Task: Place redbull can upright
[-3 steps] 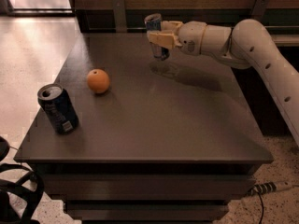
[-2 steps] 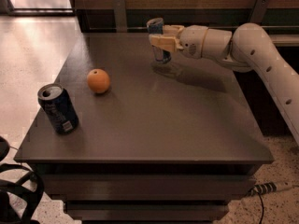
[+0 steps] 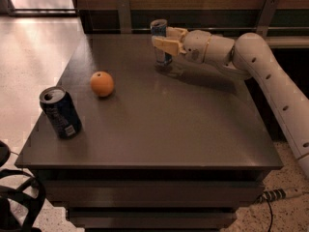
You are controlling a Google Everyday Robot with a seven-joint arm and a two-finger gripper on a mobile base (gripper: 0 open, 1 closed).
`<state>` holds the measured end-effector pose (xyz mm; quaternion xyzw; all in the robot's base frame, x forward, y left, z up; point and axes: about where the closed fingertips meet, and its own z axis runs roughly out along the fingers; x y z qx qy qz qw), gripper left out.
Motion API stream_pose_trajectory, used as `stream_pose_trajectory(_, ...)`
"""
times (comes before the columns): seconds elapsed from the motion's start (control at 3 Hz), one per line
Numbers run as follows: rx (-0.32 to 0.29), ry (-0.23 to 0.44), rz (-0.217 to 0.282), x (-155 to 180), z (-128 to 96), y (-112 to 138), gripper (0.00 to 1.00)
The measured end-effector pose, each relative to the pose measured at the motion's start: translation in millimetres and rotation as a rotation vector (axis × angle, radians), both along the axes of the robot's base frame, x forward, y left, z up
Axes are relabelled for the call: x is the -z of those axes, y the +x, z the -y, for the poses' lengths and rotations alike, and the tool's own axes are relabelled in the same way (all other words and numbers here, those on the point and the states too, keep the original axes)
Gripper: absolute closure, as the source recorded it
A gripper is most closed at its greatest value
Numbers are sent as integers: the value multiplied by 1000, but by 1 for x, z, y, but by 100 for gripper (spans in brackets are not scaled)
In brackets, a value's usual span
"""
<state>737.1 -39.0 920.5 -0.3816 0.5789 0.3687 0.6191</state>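
Redbull can (image 3: 158, 29) is upright at upper centre of frame, base at or near the tabletop (image 3: 183, 124); gripper (image 3: 166, 38) jaws clamped on it. Remaining, probably: release, retract.

Dark tbl (image 3: 169, 129): orange (image 3: 102, 83) + navy can (image 3: 60, 112) left; gripper (image 3: 162, 36) grips upright redbull can (image 3: 158, 26) at back.

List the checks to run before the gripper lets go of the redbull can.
1. Redbull can upright: ok.
2. Gripper at the table's far side, closed round the can: ok.
3. Can's base resting on the table: cannot tell.
4. Orange well apart from the can: ok.
5. Dark navy can far off at the near left corner: ok.
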Motion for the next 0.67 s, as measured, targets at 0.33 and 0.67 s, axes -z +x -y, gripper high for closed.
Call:
stream_pose_trajectory(0.33, 2, 19, 15, 1, 1, 1, 100)
stream_pose_trajectory(0.67, 30, 12, -2, 8, 7, -6, 100)
